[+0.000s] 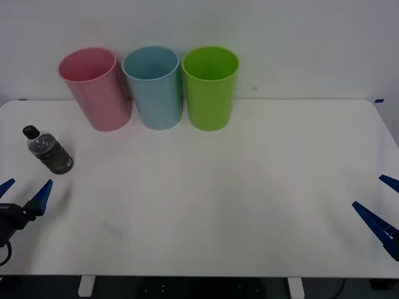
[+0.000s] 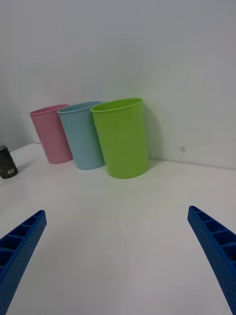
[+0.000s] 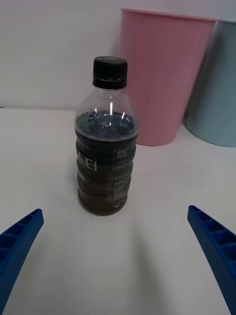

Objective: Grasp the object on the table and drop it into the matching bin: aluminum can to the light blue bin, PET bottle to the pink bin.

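Your PET bottle (image 1: 48,151) stands upright on the white table (image 1: 249,187) at the left edge of the front frame, below and left of the pink bin (image 1: 95,88) and well apart from it. Its black cap is on, and dark liquid fills the lower body. Your left gripper (image 1: 24,193) sits at the lower left corner of the frame, just below the bottle, fingers spread wide and released — nothing between them, bottle untouched. In the left wrist view the bottle (image 3: 104,142) stands centred between the two blue fingers (image 3: 17,246).

The three bins stand in a row at the upper left of the frame: pink, light blue bin (image 1: 153,87), then a lime green bin (image 1: 211,87). Your right gripper (image 1: 381,208) waits at the lower right edge — also open, holding nothing.
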`<state>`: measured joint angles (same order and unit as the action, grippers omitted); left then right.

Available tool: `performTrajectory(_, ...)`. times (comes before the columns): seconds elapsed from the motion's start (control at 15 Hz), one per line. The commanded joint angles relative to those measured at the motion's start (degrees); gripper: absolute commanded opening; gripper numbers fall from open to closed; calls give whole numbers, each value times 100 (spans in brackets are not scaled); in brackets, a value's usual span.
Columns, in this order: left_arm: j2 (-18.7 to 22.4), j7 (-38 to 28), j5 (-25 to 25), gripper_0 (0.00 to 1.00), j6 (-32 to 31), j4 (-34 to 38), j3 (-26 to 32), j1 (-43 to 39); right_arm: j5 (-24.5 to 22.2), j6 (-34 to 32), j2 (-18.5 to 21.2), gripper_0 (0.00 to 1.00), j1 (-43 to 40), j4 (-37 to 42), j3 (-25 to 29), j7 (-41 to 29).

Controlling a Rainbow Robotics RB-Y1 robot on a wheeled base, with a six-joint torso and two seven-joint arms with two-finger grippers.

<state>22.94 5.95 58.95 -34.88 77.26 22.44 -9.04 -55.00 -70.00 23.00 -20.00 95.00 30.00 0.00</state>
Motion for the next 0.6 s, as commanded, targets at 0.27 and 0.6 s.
performTrajectory(0.27,0,108,275,100,95,-650,-21,693,0,0,0,100,0,0,0,0)
performTrajectory(0.6,-18,126,565,100,297,-1116,-21,1238,0,0,0,100,0,0,0,0)
